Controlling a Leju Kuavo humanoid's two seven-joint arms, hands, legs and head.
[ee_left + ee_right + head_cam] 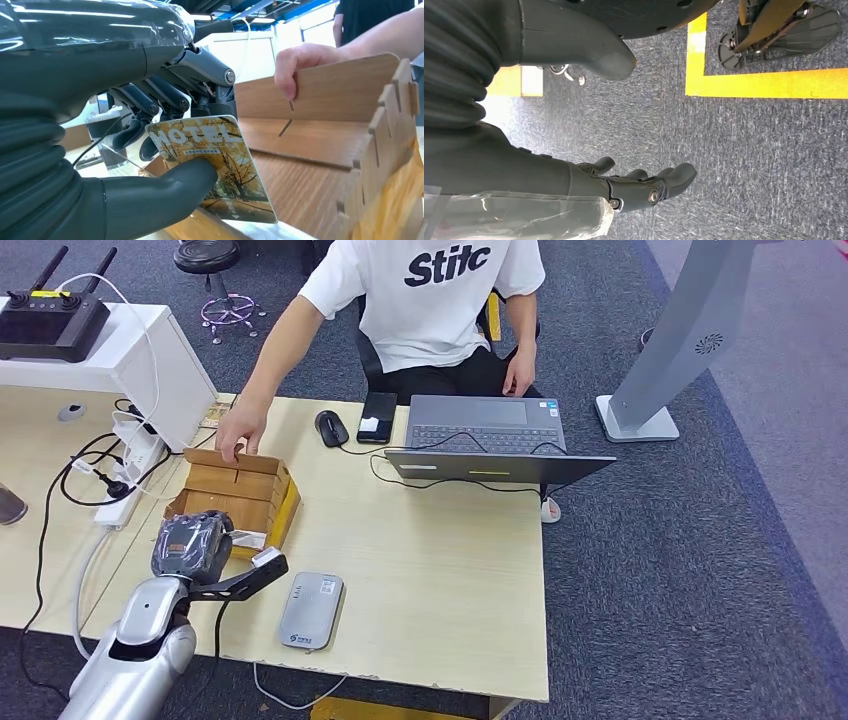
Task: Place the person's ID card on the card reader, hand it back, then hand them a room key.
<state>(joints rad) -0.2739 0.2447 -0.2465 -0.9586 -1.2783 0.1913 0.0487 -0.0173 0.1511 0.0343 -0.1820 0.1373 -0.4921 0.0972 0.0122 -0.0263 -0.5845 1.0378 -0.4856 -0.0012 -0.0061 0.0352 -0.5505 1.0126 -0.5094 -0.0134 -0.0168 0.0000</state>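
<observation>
The left hand (150, 135) pinches one glossy key card (215, 167), printed "HOTEL" over yellow leaves, between thumb and fingers, at the near edge of the box (238, 495). The box is slotted brown board, open-topped; what lies inside it I cannot tell. A person's hand (240, 430) rests on its far wall. One flat grey rounded reader (311, 611) lies just right of the box. The right hand (644, 187) hangs over carpet, fingers apart, holding nothing.
</observation>
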